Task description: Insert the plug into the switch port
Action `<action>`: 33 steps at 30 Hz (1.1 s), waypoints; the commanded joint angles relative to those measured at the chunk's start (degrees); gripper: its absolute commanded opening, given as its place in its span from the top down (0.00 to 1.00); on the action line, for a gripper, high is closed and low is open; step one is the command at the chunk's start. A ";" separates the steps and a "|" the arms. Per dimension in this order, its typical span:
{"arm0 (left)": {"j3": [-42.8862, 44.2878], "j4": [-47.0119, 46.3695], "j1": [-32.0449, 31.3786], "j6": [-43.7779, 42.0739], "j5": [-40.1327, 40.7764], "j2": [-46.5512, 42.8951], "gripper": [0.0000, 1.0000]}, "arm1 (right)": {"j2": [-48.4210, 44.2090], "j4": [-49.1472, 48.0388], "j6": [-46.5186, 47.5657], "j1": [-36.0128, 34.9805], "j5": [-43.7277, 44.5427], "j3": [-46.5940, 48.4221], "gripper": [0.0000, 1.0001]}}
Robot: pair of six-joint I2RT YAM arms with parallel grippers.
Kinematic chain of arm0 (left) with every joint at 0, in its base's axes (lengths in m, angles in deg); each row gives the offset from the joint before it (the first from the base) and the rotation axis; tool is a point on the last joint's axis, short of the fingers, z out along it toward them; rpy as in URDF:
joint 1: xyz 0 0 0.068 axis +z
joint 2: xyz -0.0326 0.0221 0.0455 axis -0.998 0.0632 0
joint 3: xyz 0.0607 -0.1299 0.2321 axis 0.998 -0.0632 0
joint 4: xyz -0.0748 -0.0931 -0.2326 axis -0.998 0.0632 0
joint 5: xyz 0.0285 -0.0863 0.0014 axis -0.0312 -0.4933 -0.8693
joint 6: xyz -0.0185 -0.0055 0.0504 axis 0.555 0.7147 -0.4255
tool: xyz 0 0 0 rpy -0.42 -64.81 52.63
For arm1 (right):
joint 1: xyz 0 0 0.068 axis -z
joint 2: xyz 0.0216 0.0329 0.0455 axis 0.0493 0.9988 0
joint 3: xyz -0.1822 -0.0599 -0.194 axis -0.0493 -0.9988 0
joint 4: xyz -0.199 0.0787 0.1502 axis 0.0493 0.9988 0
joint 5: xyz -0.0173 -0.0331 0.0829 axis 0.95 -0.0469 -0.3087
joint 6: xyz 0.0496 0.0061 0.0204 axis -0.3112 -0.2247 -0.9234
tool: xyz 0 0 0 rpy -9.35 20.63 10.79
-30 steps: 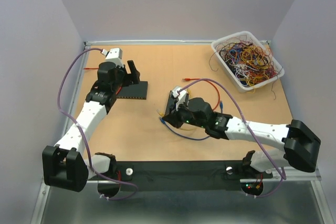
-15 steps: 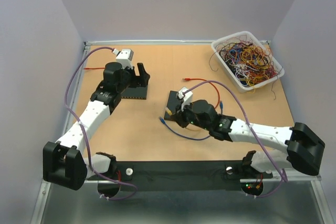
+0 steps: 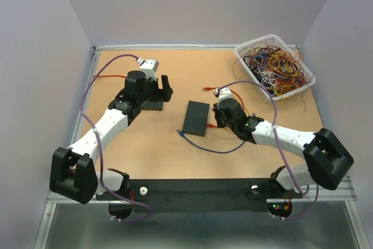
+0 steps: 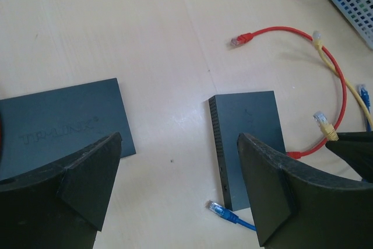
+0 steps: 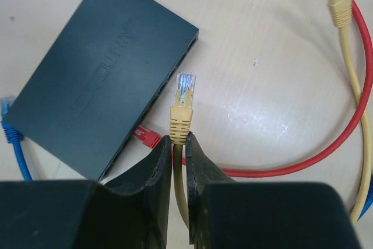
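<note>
Hidden: the ports of the switch (image 5: 105,80) are seen edge-on only; a second switch (image 4: 58,123) is cut off behind a finger.
Red plug (image 5: 145,137): seated in the switch.
Bin (image 3: 240,58): filled with tangled wires (image 3: 278,62).
Right gripper (image 5: 180,144): clamped on the yellow cable (image 5: 179,185) behind its plug (image 5: 184,94), which is held just beside the port side.
Left gripper (image 4: 178,161): jaws spread wide.

Left arm (image 3: 109,123) extended forward and across; left gripper (image 4: 183,190) angled downward, jaws spread wide, nothing between the fingers. Right arm (image 3: 285,138) stretched low towards the left; right gripper (image 5: 178,144) pinched on a yellow plug (image 5: 182,106) that projects just ahead of its fingertips.
</note>
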 commanded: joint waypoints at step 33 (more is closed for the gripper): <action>10.45 6.17 -7.97 -2.83 -6.91 24.31 0.12 | 20.16 1.41 -6.66 0.79 -7.81 10.91 1.00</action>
